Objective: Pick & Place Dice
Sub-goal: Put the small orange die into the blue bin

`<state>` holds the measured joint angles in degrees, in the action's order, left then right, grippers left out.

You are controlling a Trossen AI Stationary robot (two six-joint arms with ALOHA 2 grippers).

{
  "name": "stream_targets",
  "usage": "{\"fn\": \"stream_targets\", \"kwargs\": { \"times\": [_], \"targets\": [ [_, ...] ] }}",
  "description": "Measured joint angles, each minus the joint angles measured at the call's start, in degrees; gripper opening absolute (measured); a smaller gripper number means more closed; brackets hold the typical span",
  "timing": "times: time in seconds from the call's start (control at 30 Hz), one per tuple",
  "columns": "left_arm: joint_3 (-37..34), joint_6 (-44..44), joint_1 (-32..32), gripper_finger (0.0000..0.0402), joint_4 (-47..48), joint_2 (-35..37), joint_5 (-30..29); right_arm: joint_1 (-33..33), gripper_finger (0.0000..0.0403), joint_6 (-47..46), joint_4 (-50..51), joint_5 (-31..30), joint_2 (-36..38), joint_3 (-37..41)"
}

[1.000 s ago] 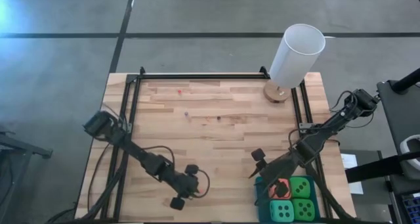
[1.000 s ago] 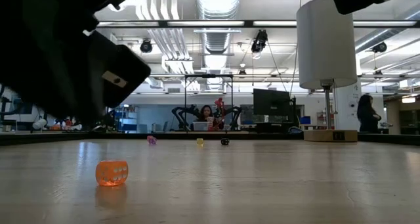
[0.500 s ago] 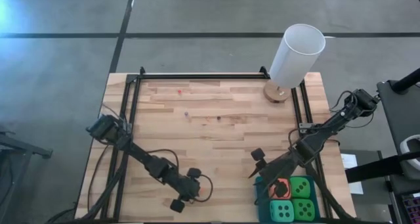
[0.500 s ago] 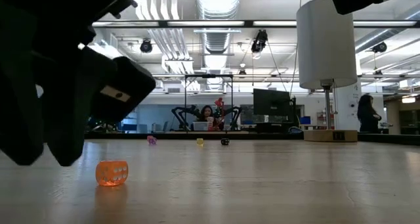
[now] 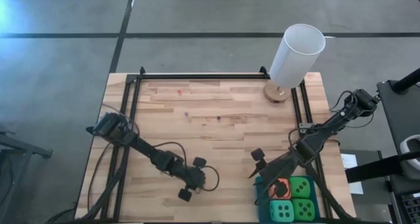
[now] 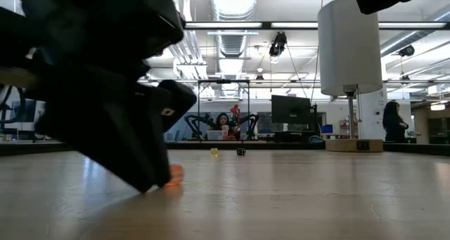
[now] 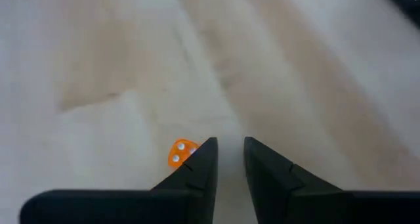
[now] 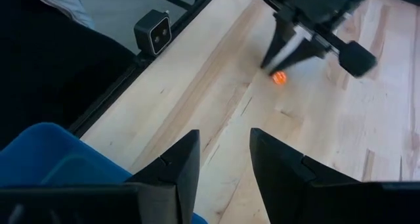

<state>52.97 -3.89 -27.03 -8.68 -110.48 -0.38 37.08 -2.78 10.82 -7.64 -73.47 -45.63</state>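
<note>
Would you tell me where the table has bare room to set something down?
Widest bare wood: mid-table, between the tiny dice, left end effector and right end effector. The far edge left of the cylinder is also free. Crowded: the near-right corner around the tray, and by the orange die at the left end effector.

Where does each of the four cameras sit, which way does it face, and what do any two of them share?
High view: above the table, looking straight down; both arms show, left gripper near the front edge, right gripper by the blue bin.
Low view: at table-top height, looking level across into the room; the left arm fills its left.
Left wrist view: on the left wrist, facing the wood past its own two fingers.
Right wrist view: on the right wrist, facing across the table toward the left arm.
Shared: the small orange die shows in both wrist views and the low view.
</note>
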Motion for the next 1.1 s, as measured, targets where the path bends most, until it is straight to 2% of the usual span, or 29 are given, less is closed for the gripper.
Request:
{"fn": "stream_targets", "kwargs": {
  "times": [0.27,0.63,0.83,0.97,1.1],
  "targets": [
    [0.0,7.2,6.1,0.0079,0.7,0.1,-1.3,0.0,0.0137,0.3,-0.1,0.0,0.0,0.0],
    [0.0,15.8,16.3,0.0079,0.8,0.1,-2.1,0.0,0.0123,2.0,0.0,0.0,0.0,0.0],
    [0.0,16.0,18.9,0.0079,2.0,1.0,-4.0,0.0,0.0123,2.5,0.0,-2.7,0.0,0.0],
    [0.0,14.1,18.7,0.0079,5.1,4.5,-4.5,0.0,0.0123,2.5,0.1,-2.9,0.0,0.0],
    [-0.1,11.5,18.7,0.0079,9.2,6.3,-8.8,0.0,0.0125,3.1,0.5,-3.0,0.0,0.1]
  ]
}}
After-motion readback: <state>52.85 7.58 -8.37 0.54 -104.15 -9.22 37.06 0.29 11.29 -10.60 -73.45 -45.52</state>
